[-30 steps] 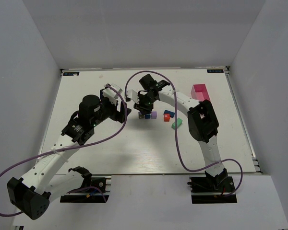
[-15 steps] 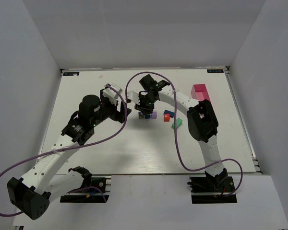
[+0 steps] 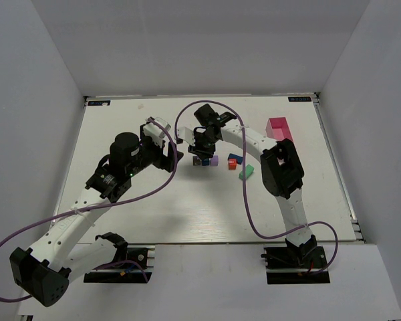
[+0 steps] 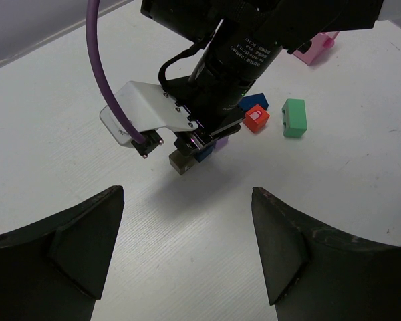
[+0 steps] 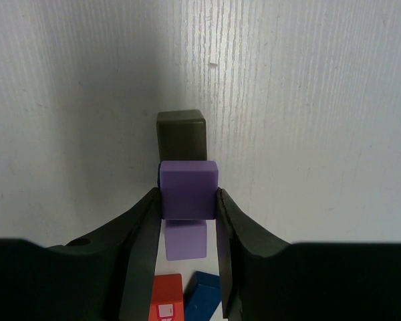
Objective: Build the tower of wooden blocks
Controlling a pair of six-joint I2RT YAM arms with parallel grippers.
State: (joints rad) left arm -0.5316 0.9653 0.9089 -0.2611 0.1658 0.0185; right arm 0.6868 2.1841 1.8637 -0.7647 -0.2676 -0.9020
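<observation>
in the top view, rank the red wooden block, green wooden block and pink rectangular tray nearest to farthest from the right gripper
1. red wooden block, just right of the right gripper
2. green wooden block, lower right
3. pink rectangular tray, far right

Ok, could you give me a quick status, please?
Right hand shut on purple block, next to dark grey block. Left hand open, empty. Nothing in the way.
</observation>
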